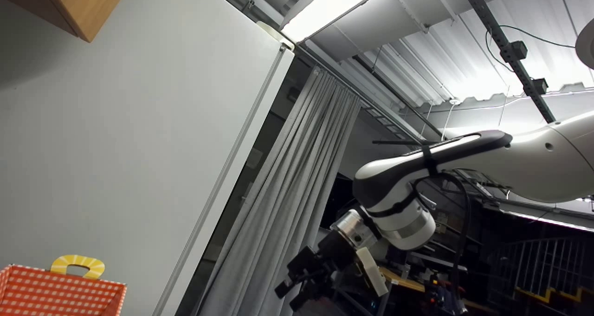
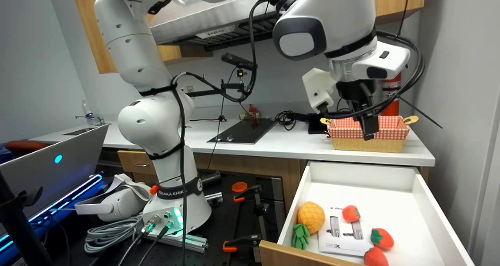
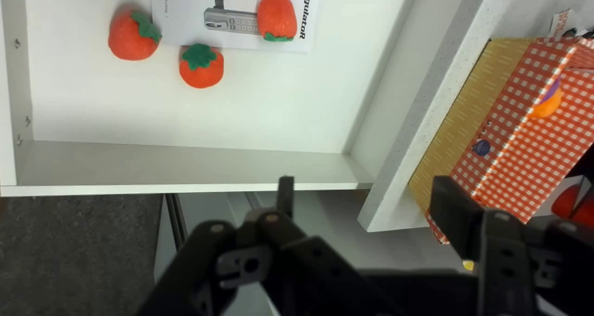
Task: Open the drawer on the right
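The drawer on the right (image 2: pixel 406 195) is pulled out from under the counter in an exterior view, its wooden front (image 2: pixel 304 256) cut off at the bottom edge. It holds a toy pineapple (image 2: pixel 311 217), a printed leaflet (image 2: pixel 340 240) and three red toy fruits with green tops. The wrist view shows the drawer interior (image 3: pixel 260 107) with the red fruits (image 3: pixel 202 67) and leaflet (image 3: pixel 236 37). My gripper (image 3: pixel 365 181) has its fingers wide apart with nothing between them. It hangs above the drawer's rear, in front of the basket, in an exterior view (image 2: pixel 368 131). The drawer handle is out of view.
A basket with red checked cloth (image 2: pixel 369 145) stands on the white counter (image 2: pixel 273 147) behind the drawer; it also shows in the wrist view (image 3: pixel 519 130). A grey wall (image 2: pixel 453 102) borders the right side. A smaller drawer with a handle (image 2: pixel 141 165) sits left, behind the arm base.
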`<action>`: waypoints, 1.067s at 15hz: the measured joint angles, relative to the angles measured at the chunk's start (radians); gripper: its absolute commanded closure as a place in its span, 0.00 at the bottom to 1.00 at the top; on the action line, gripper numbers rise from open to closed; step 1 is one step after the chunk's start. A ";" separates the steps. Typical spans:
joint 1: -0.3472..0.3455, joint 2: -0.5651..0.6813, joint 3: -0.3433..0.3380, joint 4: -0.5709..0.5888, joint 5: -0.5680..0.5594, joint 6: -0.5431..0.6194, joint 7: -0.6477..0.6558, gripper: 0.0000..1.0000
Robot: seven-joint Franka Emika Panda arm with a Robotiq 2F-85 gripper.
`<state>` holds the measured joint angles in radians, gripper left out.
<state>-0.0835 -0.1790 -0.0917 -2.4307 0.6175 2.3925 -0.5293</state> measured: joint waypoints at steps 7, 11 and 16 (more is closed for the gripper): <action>0.013 -0.023 -0.012 -0.016 0.000 0.000 0.000 0.00; 0.014 -0.033 -0.017 -0.026 -0.002 0.000 0.000 0.00; 0.014 -0.033 -0.019 -0.027 -0.002 0.000 0.000 0.00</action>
<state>-0.0692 -0.2123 -0.1103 -2.4581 0.6159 2.3924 -0.5293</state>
